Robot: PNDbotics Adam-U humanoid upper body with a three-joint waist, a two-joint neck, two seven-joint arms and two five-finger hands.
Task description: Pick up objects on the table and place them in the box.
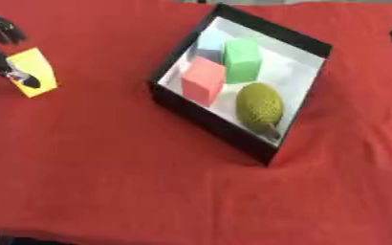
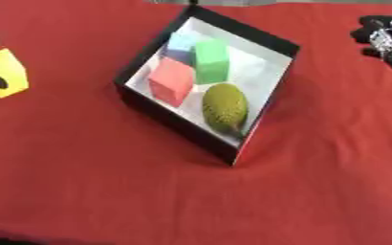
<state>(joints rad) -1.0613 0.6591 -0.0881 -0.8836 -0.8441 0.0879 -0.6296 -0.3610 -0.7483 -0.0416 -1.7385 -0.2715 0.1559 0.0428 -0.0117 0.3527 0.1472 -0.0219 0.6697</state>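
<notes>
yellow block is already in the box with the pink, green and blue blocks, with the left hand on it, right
Not quite. The yellow block is not in the box; it sits out on the red cloth well to the box's left, as the left eye view shows. The rest holds: the left hand is on it, and the pink block, green block and blue block lie inside.

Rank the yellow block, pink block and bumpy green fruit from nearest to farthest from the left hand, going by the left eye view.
From the left hand at the upper left edge:
1. Yellow block: at the hand itself, on the table's left.
2. Pink block: in the box, on its left side.
3. Bumpy green fruit: in the box, toward its near right wall.
</notes>
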